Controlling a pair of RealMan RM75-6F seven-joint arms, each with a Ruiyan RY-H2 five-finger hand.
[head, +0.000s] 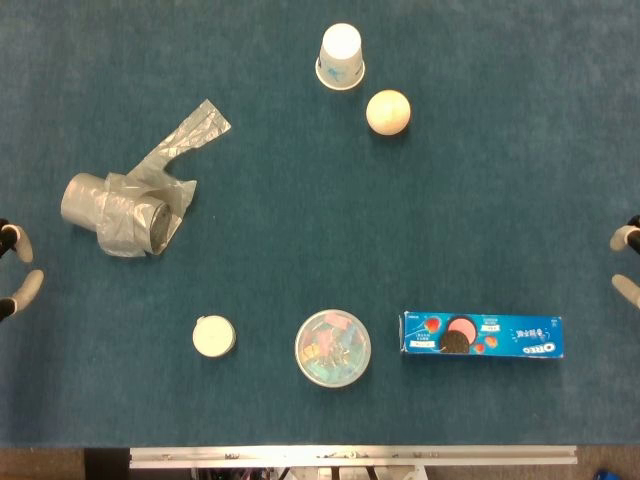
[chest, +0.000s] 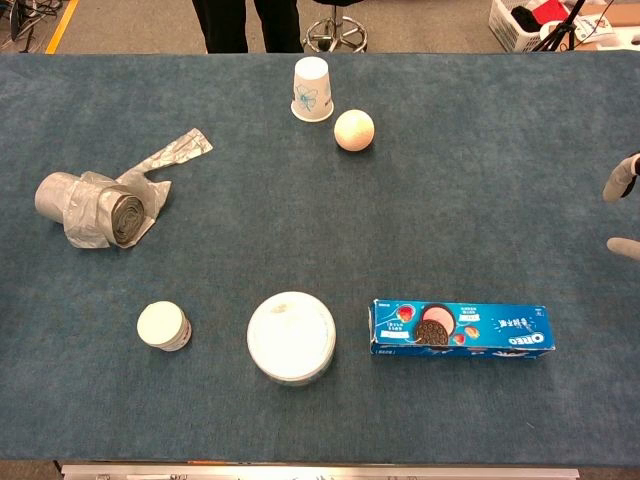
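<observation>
Only the fingertips of my left hand (head: 22, 290) show at the left edge of the head view, spread apart and holding nothing. The nearest thing to them is a grey roll of plastic bags (head: 120, 210) (chest: 95, 210) with a loose strip trailing back. At the right edge, the fingertips of my right hand (head: 626, 238) (chest: 621, 180) are also apart and empty. A blue Oreo box (head: 482, 336) (chest: 460, 329) lies flat in front of that hand, a short way inward.
An upturned paper cup (head: 341, 57) (chest: 312, 89) and a pale ball (head: 388, 112) (chest: 353, 130) sit at the back centre. Near the front stand a small white jar (head: 214, 336) (chest: 163, 326) and a round lidded tub (head: 333, 348) (chest: 291, 336). A metal rail (head: 350, 457) runs along the front edge.
</observation>
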